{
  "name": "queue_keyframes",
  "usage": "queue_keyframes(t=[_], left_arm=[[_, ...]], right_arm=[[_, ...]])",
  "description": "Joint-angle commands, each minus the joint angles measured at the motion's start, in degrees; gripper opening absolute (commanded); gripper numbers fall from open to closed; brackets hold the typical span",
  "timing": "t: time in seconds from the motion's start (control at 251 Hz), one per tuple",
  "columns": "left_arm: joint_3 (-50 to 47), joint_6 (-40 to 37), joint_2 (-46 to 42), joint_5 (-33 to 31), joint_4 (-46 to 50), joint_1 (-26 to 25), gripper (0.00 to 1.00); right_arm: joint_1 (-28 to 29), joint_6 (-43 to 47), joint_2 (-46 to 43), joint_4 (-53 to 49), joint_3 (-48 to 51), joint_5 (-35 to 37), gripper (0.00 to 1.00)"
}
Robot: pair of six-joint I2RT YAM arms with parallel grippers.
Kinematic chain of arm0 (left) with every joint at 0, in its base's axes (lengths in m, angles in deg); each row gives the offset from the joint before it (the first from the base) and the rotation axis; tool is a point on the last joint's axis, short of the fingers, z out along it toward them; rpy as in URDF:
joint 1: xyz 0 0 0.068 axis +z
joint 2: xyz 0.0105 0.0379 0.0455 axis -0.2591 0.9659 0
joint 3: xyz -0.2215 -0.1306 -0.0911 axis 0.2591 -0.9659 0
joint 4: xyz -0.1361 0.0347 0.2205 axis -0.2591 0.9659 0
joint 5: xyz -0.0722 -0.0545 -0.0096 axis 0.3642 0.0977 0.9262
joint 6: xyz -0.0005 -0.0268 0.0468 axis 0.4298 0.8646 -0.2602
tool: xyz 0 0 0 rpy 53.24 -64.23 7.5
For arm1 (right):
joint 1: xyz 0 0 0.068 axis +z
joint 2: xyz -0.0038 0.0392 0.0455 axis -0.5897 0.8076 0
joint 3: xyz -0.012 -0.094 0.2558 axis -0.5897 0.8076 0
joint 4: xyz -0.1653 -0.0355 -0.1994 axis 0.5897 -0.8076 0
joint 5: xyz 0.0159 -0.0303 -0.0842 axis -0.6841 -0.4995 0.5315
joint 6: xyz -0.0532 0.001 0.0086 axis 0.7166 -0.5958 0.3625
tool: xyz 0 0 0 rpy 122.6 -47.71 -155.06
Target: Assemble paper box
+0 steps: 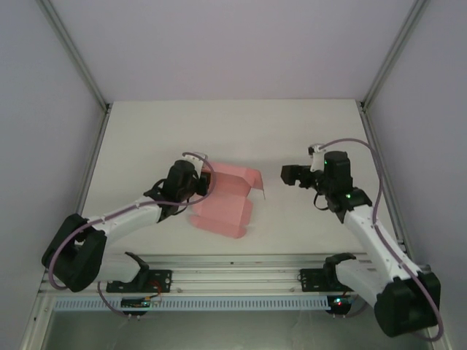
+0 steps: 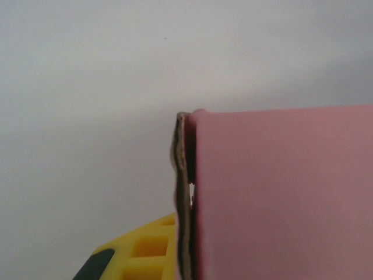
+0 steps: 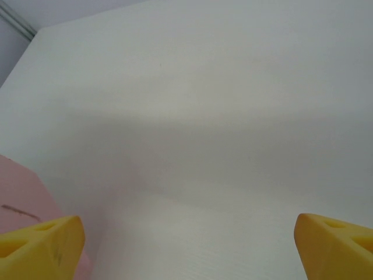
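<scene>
The pink paper box (image 1: 226, 198) lies partly folded on the white table, with one flap raised at its right end. My left gripper (image 1: 202, 182) is at the box's left edge and shut on the card. In the left wrist view the pink card (image 2: 280, 198) covers the right half. Its layered edge presses against my yellow finger (image 2: 140, 251), and the other finger is hidden behind the card. My right gripper (image 1: 287, 175) hovers to the right of the box, clear of it. It is open, with its yellow fingertips (image 3: 41, 242) far apart and nothing between them. A corner of the pink card (image 3: 17, 201) shows beside the left tip.
The white table (image 1: 314, 131) is walled by pale panels with metal frame posts (image 1: 76, 55) at the back corners. A slotted aluminium rail (image 1: 233, 273) with the arm bases runs along the near edge.
</scene>
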Motion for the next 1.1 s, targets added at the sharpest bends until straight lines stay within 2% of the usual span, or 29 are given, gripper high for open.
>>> queue_keyframes(t=[0.0, 0.235, 0.359, 0.519, 0.643, 0.818, 0.974, 1.094], left_arm=[[0.5, -0.1, -2.1, 3.4, -0.7, -0.1, 0.0], [0.9, 0.8, -1.1, 3.6, -0.9, -0.1, 0.0], [1.1, 1.2, -0.5, 4.0, -1.0, -0.1, 0.0], [1.5, 1.8, 0.2, 5.8, -1.3, -0.2, 0.0], [2.2, 3.5, -0.1, 3.4, 0.4, -0.2, 0.0], [2.9, 4.9, -1.0, -4.2, 4.6, -0.1, 0.0], [2.7, 5.4, -1.7, -4.9, 4.7, -0.1, 0.0], [3.0, 5.7, -1.6, -4.0, 4.9, -0.2, 0.0]], right_arm=[[1.6, 2.3, 5.7, 0.7, -2.7, -9.2, 0.92], [13.6, 4.6, 14.9, 4.5, -6.3, -10.9, 0.9], [17.5, 1.4, 18.3, 9.7, -6.2, -9.6, 0.9], [20.8, -1.9, 23.0, 11.6, -7.7, -1.0, 0.91], [21.4, -2.3, 23.4, 8.3, -8.7, 4.8, 0.9], [18.7, -3.1, 15.7, 2.3, -5.0, 8.9, 0.91], [14.1, 1.8, 7.3, -2.4, -0.9, 3.4, 0.89], [14.3, 7.6, 4.0, -1.9, -0.2, -0.8, 0.84]])
